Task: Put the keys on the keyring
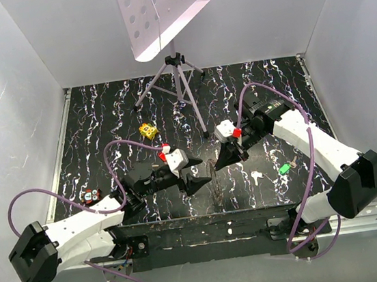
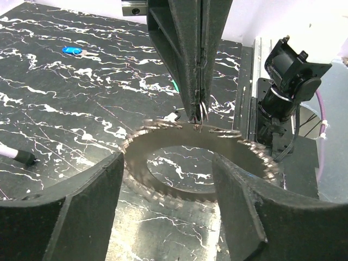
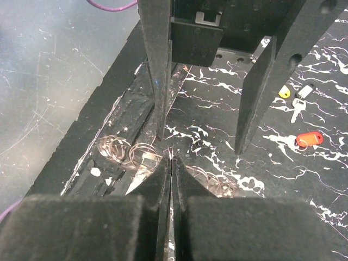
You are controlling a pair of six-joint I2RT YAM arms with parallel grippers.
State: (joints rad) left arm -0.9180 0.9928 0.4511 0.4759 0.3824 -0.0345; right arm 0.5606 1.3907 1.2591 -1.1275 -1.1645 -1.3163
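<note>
Right gripper (image 2: 199, 120) is pinching, jaws fully together, a thin wire loop (image 2: 202, 111) at the far rim of the keyring (image 2: 163, 136), and so seems to be holding that toothed ring tilted up off the black marbled table (image 1: 251, 92), near its front edge between the two arms. Left gripper (image 2: 168, 163) is standing with its jaws moderately apart, one finger on each side of the ring's near half and clamping nothing. I am reading the step as the left arm taking a firm hold of the ring. The teeth are showing smeared in the left wrist view, so the ring may be swinging. The left fingers are probably best waiting for it to settle, then meeting squarely on the flat band rather than on the teeth. They should come together gently, since a shove could be pulling the wire out of the right arm's thin pinch. The right jaws should be giving way only once the left hold is sure. No key is showing on the ring. The green key (image 1: 285, 168) is lying well apart by the right arm, while the red key (image 3: 309, 140), the yellow key (image 3: 284, 92) and the blue key (image 2: 70, 50) are lying farther off.
</note>
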